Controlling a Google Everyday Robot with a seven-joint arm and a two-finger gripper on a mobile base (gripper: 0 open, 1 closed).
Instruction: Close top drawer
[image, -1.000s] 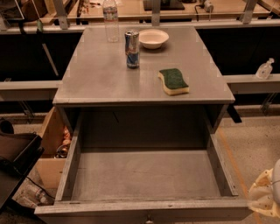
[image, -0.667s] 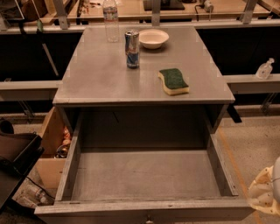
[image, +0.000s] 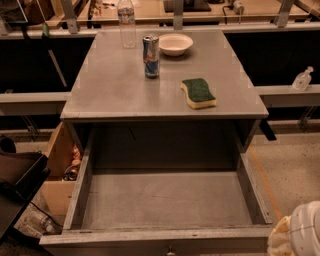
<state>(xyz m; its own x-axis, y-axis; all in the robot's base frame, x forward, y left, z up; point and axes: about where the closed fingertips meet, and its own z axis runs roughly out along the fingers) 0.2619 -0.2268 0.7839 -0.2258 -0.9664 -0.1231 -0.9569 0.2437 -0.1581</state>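
Note:
The top drawer is a wide, deep grey wooden drawer. It stands pulled far out of the grey cabinet toward me, and its inside is empty. Its front panel runs along the bottom edge of the camera view, with the small metal knob just showing at its centre. My gripper shows as a white and yellowish shape at the bottom right corner, overlapping the drawer's front right corner in the view.
On the cabinet top stand a can, a white bowl, a clear plastic bottle and a green-and-yellow sponge. A cardboard box sits on the floor at the left. A small bottle stands on a ledge at the right.

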